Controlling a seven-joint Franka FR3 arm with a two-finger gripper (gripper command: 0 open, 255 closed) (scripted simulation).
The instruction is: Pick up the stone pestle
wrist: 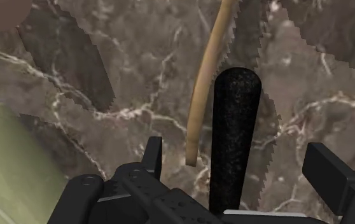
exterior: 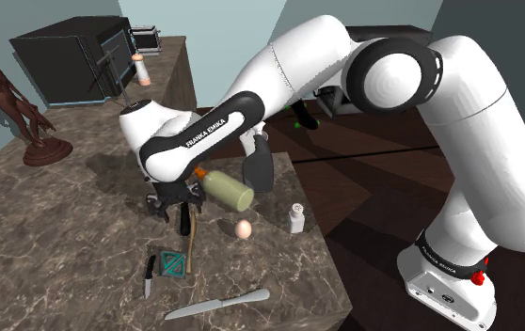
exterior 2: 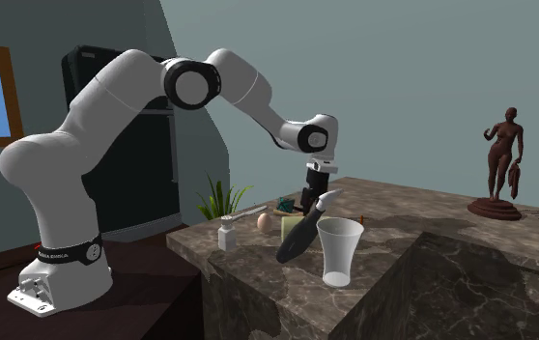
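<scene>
The pestle point(wrist: 236, 121) is a black, speckled rod with a rounded end, lying flat on the marble counter point(wrist: 106, 76). My gripper point(wrist: 236, 167) hangs just over it, open. One finger point(wrist: 152, 153) and the other finger point(wrist: 327, 167) stand on either side of the pestle, and neither touches it. In the shoulder view the gripper point(exterior: 178, 209) is low over the counter, with the pestle point(exterior: 184, 224) showing under it. A thin tan stick point(wrist: 206, 83) lies right beside the pestle. From the second exterior view the gripper point(exterior 2: 308, 200) points down behind a dark bottle.
An olive bottle point(exterior: 229, 190) lies close to the gripper. An egg point(exterior: 243, 228), a white shaker point(exterior: 296, 218), a dark bottle point(exterior: 259, 165), a green square item point(exterior: 170, 264), a small knife point(exterior: 149, 275) and a long knife point(exterior: 218, 304) sit around it. A statue point(exterior: 25, 108) stands further off.
</scene>
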